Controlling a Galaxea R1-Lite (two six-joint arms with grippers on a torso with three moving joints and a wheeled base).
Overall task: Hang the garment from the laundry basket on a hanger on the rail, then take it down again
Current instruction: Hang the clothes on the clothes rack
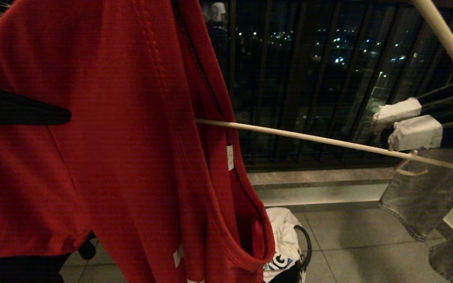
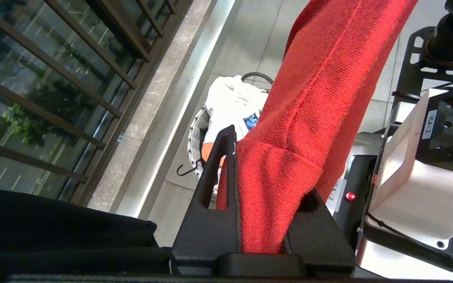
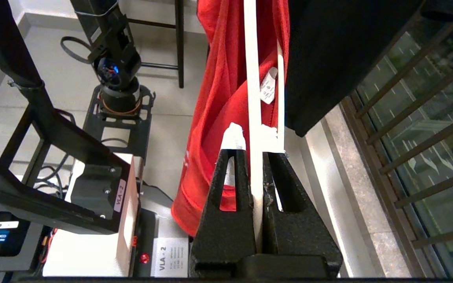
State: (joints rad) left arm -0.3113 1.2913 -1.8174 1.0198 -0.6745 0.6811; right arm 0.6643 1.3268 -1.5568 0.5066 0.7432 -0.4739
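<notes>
The red garment [image 1: 124, 157] hangs close in front of me and fills the left half of the head view. My left gripper [image 2: 266, 173] is shut on a thick fold of the garment [image 2: 313, 98]; one of its black fingers [image 1: 34, 112] shows against the cloth. The cream hanger [image 1: 328, 142] runs from inside the garment out to the right. My right gripper [image 1: 403, 124], with white-taped tips, is shut on it. In the right wrist view the hanger [image 3: 250, 78] sits between the closed fingers of my right gripper [image 3: 253, 141]. The laundry basket [image 1: 303, 243] stands on the floor below. The rail is out of view.
A white T-shirt [image 1: 283, 232] lies in the basket. Grey jeans [image 1: 427, 196] hang at the right. A black garment [image 3: 321, 59] hangs beside the red one. A dark balcony railing [image 1: 309, 78] and a stone ledge [image 1: 321, 177] lie ahead. My own base [image 3: 104, 204] stands below.
</notes>
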